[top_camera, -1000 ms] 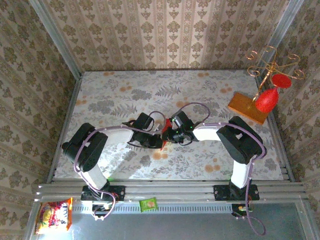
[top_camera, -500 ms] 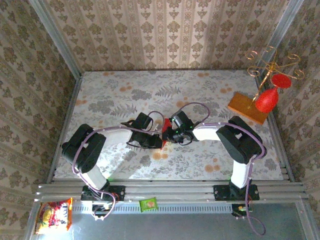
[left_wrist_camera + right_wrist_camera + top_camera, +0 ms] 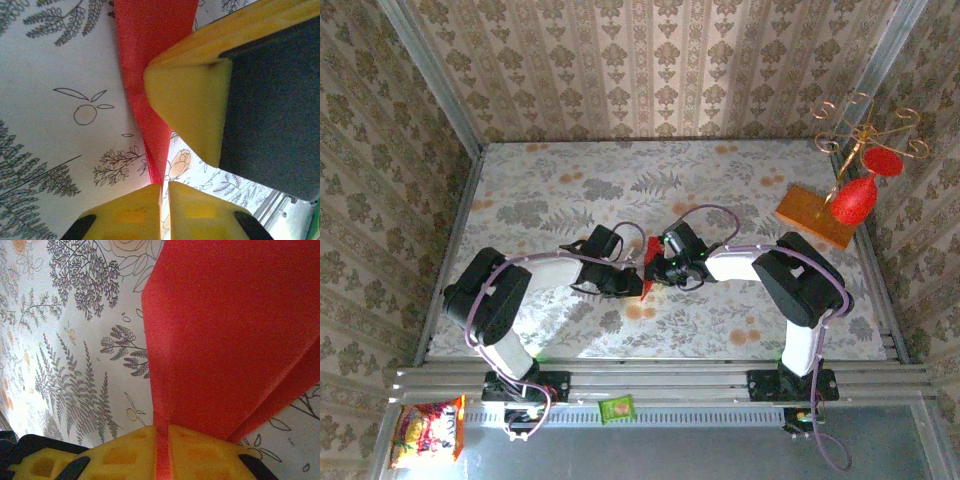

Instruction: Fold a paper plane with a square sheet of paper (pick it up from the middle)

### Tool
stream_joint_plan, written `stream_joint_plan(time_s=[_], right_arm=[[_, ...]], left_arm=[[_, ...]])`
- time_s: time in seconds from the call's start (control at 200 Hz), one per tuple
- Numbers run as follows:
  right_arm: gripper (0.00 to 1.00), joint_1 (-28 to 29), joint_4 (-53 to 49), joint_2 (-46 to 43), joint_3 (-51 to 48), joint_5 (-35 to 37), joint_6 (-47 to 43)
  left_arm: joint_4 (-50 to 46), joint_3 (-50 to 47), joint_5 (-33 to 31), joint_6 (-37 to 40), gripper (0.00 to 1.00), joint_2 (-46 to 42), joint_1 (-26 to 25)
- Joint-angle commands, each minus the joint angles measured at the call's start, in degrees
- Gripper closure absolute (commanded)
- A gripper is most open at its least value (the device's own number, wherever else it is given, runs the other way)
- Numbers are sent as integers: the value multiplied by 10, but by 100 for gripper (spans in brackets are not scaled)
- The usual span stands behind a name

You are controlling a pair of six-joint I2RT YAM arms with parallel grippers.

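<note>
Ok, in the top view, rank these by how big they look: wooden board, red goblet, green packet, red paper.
1. Board
2. Goblet
3. Green packet
4. Paper, though most of it is hidden, so only a sliver counts.

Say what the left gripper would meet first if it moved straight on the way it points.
The left gripper is shut on the paper. Straight ahead, it would probably meet the table top, which sits close below; depth is hard to judge.

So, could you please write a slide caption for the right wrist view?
Right pincer shut on creased red paper, floral table behind.
</note>
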Motion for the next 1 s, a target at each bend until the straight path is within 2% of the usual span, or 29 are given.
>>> stream_joint_plan(time_s=[0.0,0.18,0.485,0.995], right_arm=[[83,-3,-17,18,5,12,4],[83,-3,-18,17,6,12,4],[83,-3,-19,17,5,14,4],[83,-6,-16,20,-1,16,9]], left_arm=[[5,-6,13,-7,89,11,2],[1,-6,13,-4,89,15,1],[12,-3,13,-9,97,22,-9],[6,-3,-7,-11,98,42,-26]])
